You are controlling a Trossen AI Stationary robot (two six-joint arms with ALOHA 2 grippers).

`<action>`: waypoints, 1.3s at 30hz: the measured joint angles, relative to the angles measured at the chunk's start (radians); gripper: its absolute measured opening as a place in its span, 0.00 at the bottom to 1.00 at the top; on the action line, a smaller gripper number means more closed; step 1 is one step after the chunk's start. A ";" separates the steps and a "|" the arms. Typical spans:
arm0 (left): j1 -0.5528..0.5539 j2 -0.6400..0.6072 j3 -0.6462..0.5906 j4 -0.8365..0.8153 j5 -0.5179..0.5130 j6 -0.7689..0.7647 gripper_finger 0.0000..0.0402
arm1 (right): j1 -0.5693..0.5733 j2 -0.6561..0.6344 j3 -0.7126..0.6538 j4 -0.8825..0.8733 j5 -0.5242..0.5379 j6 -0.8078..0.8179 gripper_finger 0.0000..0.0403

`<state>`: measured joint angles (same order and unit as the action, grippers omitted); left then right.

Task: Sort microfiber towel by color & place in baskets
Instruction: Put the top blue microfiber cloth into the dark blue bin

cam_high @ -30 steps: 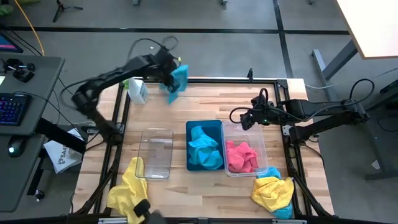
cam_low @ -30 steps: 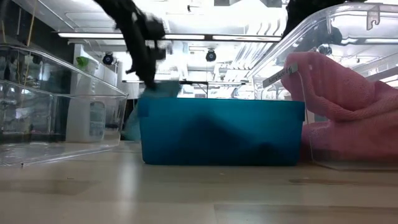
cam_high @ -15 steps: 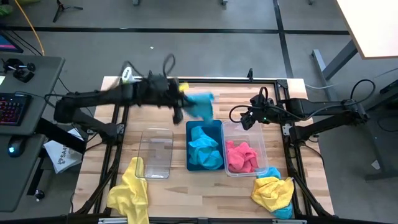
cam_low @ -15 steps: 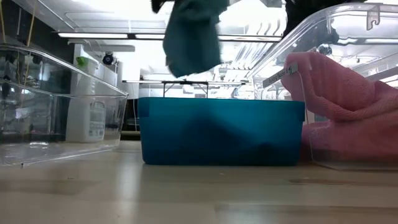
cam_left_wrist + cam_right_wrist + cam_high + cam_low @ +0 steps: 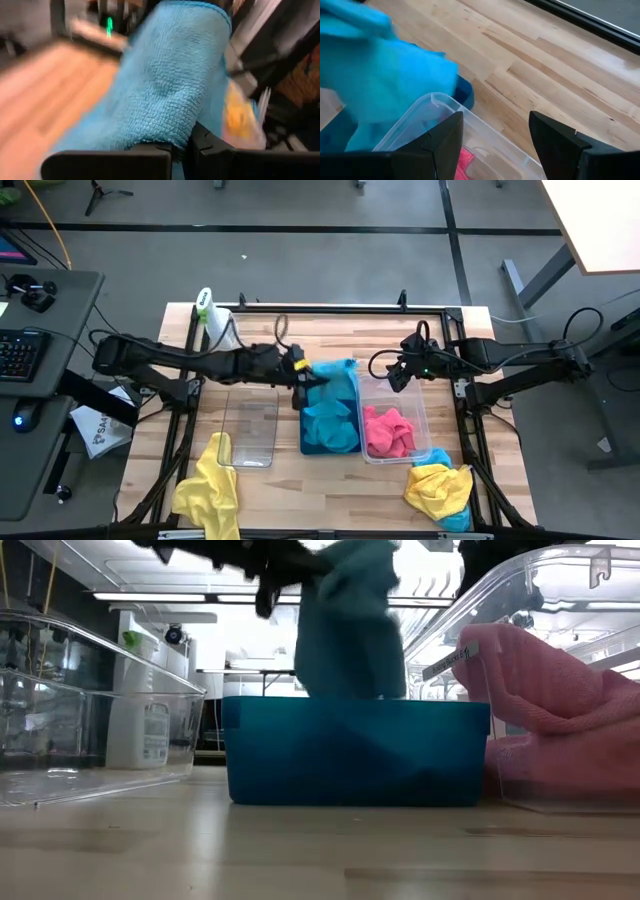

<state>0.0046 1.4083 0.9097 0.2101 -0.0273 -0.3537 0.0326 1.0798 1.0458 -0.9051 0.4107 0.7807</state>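
Observation:
My left gripper (image 5: 303, 375) reaches in from the table's left and is shut on a cyan-blue microfiber towel (image 5: 336, 374) over the far end of the teal basket (image 5: 306, 442), which holds more cyan towels. In the low view the towel (image 5: 350, 630) hangs down behind the basket's rim (image 5: 355, 705). My right gripper (image 5: 395, 370) stands open above the far end of a clear basket (image 5: 424, 420) holding pink towels (image 5: 388, 430). A second clear basket (image 5: 250, 427) stands left of the teal one. My left gripper pinches a bunched part of the cyan towel (image 5: 167, 137) between its two fingers (image 5: 145, 155); one layer or several, I cannot tell. The fingers come nearly level from the table's left. The towel hangs slack below them, its lower end dipping into the teal basket.
A yellow towel (image 5: 205, 490) lies at the near left corner. A pile of yellow and cyan towels (image 5: 440, 490) lies at the near right. A white spray bottle with a green top (image 5: 212, 320) stands at the far left corner.
My left gripper has swung from the far left corner by the spray bottle toward the right and the near edge, tipping from pointing down to nearly level. It stays shut on the cyan towel, which now hangs over the teal basket.

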 joint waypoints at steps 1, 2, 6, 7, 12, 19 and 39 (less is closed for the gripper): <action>-0.005 0.011 0.000 -0.014 0.012 -0.004 0.00 | 0.000 0.000 0.000 0.000 0.000 -0.001 0.55; -0.013 0.016 0.000 -0.025 0.021 -0.004 0.00 | 0.000 0.000 0.000 0.000 0.000 -0.004 0.55; -0.046 0.012 0.006 -0.113 0.029 0.018 0.00 | 0.000 0.000 0.000 -0.003 0.000 -0.004 0.55; -0.052 0.013 0.005 -0.166 0.037 0.031 0.00 | 0.000 0.000 0.000 -0.003 0.001 -0.004 0.55; -0.069 0.078 0.002 -0.237 0.130 0.082 0.00 | 0.000 0.000 0.000 -0.003 0.007 -0.003 0.55; -0.063 0.236 0.125 -0.279 0.179 0.238 0.00 | -0.017 0.000 0.000 0.001 0.004 0.003 0.55; -0.050 0.373 0.495 -0.734 0.151 0.578 0.28 | -0.060 0.000 0.000 0.004 -0.019 -0.023 0.55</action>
<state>-0.0454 1.7816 1.4046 -0.5237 0.1239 0.2247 -0.0269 1.0794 1.0458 -0.9009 0.3920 0.7582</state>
